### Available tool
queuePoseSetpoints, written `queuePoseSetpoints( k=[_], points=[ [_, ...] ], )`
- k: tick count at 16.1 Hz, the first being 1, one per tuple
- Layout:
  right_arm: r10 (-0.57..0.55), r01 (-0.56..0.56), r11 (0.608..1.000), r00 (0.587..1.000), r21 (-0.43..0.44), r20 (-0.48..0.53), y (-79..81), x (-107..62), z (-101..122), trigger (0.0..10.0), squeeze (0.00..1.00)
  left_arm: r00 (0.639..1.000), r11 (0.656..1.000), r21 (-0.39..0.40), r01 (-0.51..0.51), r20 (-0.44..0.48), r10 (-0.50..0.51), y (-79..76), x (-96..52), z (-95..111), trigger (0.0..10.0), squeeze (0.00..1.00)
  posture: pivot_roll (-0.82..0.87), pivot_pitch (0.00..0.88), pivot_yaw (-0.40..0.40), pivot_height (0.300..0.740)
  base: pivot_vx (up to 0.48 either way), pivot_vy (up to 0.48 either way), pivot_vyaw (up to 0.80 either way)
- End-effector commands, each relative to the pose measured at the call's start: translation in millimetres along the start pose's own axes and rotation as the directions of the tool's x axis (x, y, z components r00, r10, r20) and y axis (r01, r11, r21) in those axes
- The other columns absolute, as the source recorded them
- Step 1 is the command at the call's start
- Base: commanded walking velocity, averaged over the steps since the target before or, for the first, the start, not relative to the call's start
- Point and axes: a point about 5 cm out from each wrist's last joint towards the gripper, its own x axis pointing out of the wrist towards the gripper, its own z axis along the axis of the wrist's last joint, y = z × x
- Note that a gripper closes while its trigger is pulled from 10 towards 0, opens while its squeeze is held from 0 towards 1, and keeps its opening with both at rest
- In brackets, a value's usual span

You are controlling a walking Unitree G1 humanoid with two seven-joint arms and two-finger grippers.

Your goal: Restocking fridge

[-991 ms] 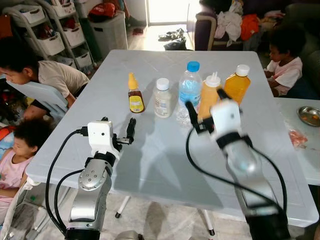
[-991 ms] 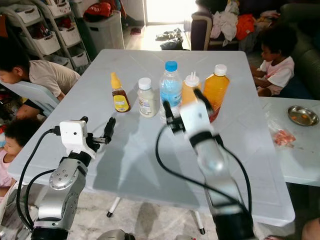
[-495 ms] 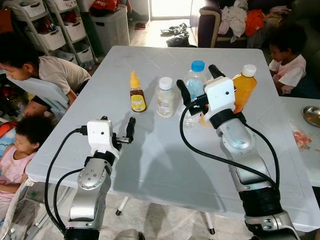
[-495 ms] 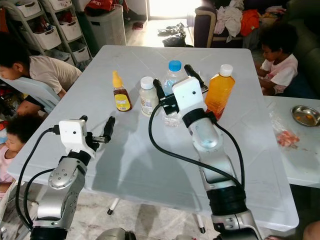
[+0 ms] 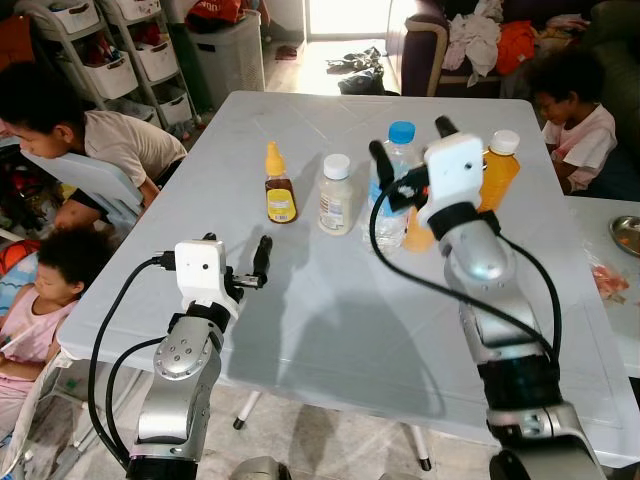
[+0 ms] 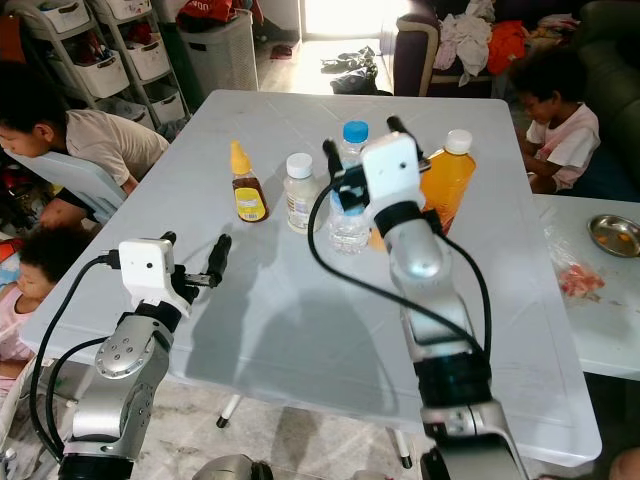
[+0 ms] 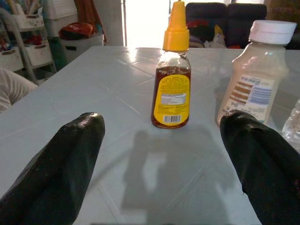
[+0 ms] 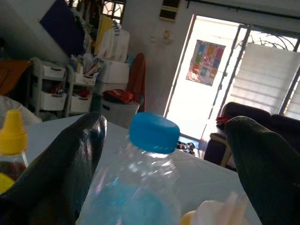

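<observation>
A row of bottles stands on the white table (image 5: 330,330): a yellow-capped honey bottle (image 5: 279,185), a white-capped pale bottle (image 5: 335,195), a blue-capped water bottle (image 5: 395,215), an orange squeeze bottle (image 5: 418,238) largely hidden behind my right wrist, and an orange juice bottle (image 5: 497,170). My right gripper (image 5: 410,145) is open at the height of the water bottle's cap (image 8: 153,132), one finger on each side of it, not touching. My left gripper (image 5: 238,247) hovers open low over the table's near left part, well short of the honey bottle (image 7: 171,82).
A person (image 5: 90,140) leans over a chair at the table's left edge, with a child (image 5: 40,300) below. Another child (image 5: 580,110) sits at the far right. A metal bowl (image 5: 625,232) rests on a side table. Storage racks (image 5: 110,60) stand at the back left.
My right gripper has risen from over the table's middle and moved away from me to the water bottle's top, fingers now straddling the cap. The left arm has stayed still.
</observation>
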Motion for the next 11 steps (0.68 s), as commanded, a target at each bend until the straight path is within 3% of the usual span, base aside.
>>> queuePoseSetpoints(
  k=[1,9,10,11],
  points=[
    [-0.020,0.020,1.000,1.000,0.016,-0.005,-4.8,6.2,1.3,10.0,0.00,1.000,1.000,0.006,0.004,0.004,-0.004,1.1,-0.7,3.0,10.0,0.00,-0.04,0.000,0.072,0.740,0.000,0.000,0.00],
    [-0.015,0.017,0.997,0.999,0.082,-0.031,-1.6,32.3,2.5,9.9,0.00,1.000,1.000,0.017,0.014,-0.006,-0.014,1.8,-2.0,3.9,10.0,0.00,-0.02,0.000,0.073,0.740,0.000,0.000,0.00],
    [-0.004,0.009,0.994,0.999,0.110,-0.045,0.8,38.3,4.7,1.1,0.00,1.000,1.000,0.018,0.014,-0.008,-0.014,1.8,-2.1,3.9,10.0,0.00,-0.01,0.000,0.072,0.740,0.000,0.000,0.00],
    [-0.011,0.018,0.991,0.999,0.130,-0.053,0.6,40.2,5.9,0.0,0.00,1.000,1.000,0.018,0.014,-0.009,-0.014,1.7,-2.0,3.8,10.0,0.00,-0.01,0.000,0.071,0.740,0.000,0.000,0.00]
  ],
)
